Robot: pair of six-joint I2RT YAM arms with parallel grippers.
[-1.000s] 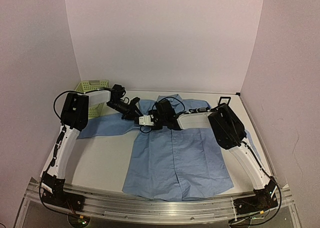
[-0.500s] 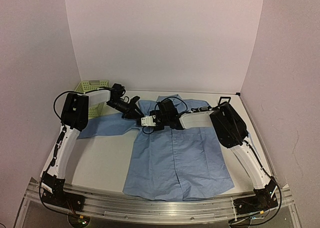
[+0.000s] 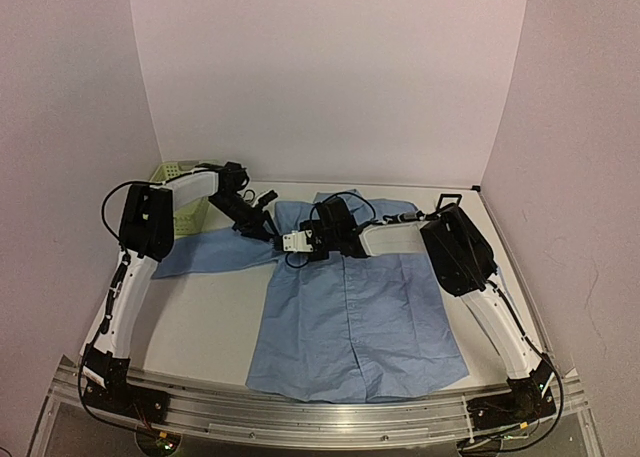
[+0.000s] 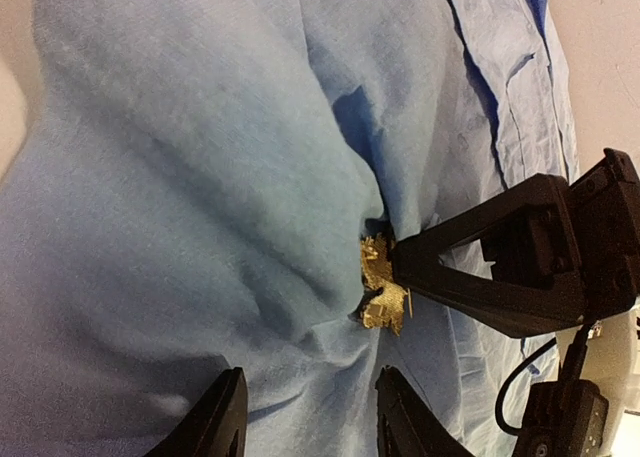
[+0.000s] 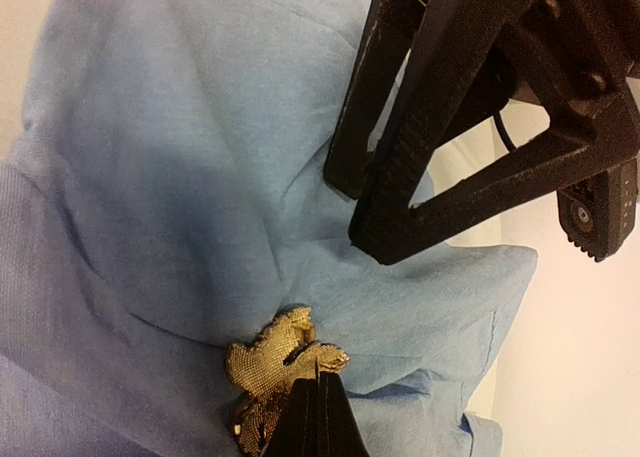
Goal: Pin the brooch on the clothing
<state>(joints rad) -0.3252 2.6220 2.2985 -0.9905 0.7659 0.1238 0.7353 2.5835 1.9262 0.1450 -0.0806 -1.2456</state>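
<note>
The light blue shirt (image 3: 350, 297) lies flat on the table, collar to the back. The golden brooch (image 5: 272, 365) sits against a bunched fold of fabric near the shirt's left shoulder; it also shows in the left wrist view (image 4: 380, 289). My right gripper (image 5: 318, 385) is shut on the brooch and presses it to the cloth; it shows from above (image 3: 287, 242) and in the left wrist view (image 4: 402, 267). My left gripper (image 4: 312, 425) is open and empty, hovering just beside the brooch over the fold; it shows from above (image 3: 260, 224) and in the right wrist view (image 5: 368, 209).
A pale green basket (image 3: 182, 182) stands at the back left, behind the left arm. A small black square frame (image 3: 449, 199) stands at the back right by the shirt's sleeve. The shirt's left sleeve (image 3: 205, 252) spreads toward the basket.
My left arm has drawn back a little to the left, its gripper slightly away from the fold. The right gripper stays on the brooch.
</note>
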